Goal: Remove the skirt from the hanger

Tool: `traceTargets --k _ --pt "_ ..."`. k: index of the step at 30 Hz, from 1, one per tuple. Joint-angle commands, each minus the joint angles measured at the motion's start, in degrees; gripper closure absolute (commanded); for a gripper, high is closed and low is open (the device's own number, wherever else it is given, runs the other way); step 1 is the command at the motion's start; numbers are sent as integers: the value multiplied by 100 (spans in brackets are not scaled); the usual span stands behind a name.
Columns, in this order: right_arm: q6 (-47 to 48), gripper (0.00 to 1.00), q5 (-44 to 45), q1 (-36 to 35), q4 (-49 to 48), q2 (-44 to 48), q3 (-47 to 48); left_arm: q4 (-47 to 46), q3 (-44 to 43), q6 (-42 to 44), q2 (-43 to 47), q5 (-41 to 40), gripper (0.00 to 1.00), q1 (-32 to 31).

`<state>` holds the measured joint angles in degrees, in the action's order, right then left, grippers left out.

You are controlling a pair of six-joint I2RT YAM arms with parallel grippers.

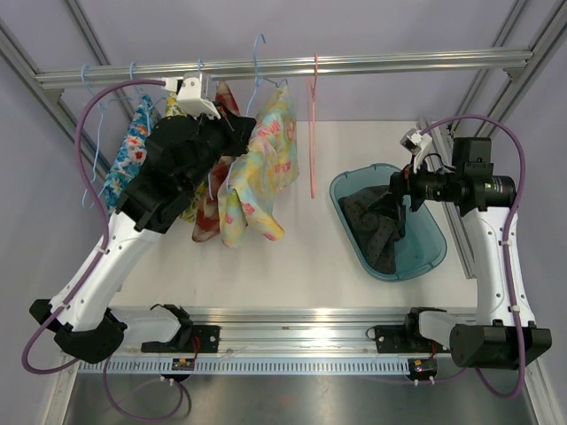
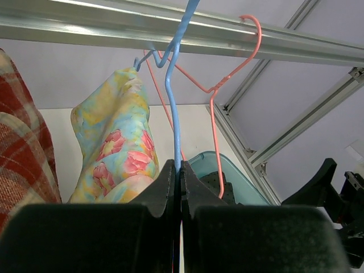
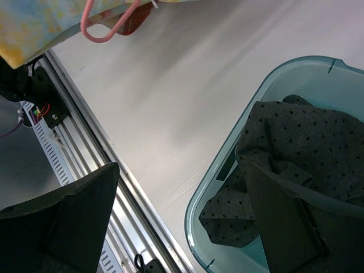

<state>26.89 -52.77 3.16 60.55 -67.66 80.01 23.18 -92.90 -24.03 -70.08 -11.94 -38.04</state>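
Left gripper (image 2: 177, 170) is pinching tight on the wire of the blue hanger (image 2: 172, 102), just under the rail (image 1: 354, 64). The floral skirt (image 2: 116, 142) is hanging off that hanger right beside my fingers, so I'm reckoning the actual removal isn't started yet. Right gripper (image 3: 181, 170) is sitting wide open over the teal bin (image 1: 427, 237), which is holding a dark dotted garment (image 3: 307, 142). A plaid garment (image 2: 23, 142) and an empty pink hanger (image 1: 313, 133) are crowding the skirt on either side
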Motion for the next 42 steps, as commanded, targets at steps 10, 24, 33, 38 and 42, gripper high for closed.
traceTargets --k 10,24,33,38,42 --pt "2697 1 -1737 -288 2520 -160 1087 -464 974 -671 969 596 100 34" --pt "520 3 282 -4012 196 -239 1044 -753 2521 -1833 2227 667 100 -54" --pt "-966 1 1744 -5834 -1396 -564 587 -1131 3146 -2606 2447 -88 100 -397" --pt "-1827 1 2033 -6423 -2793 -547 104 -1342 3217 -2870 2447 -475 100 -616" --pt "-2354 0 2762 -6608 -3286 -783 85 -1369 3024 -2914 2377 -607 100 -669"
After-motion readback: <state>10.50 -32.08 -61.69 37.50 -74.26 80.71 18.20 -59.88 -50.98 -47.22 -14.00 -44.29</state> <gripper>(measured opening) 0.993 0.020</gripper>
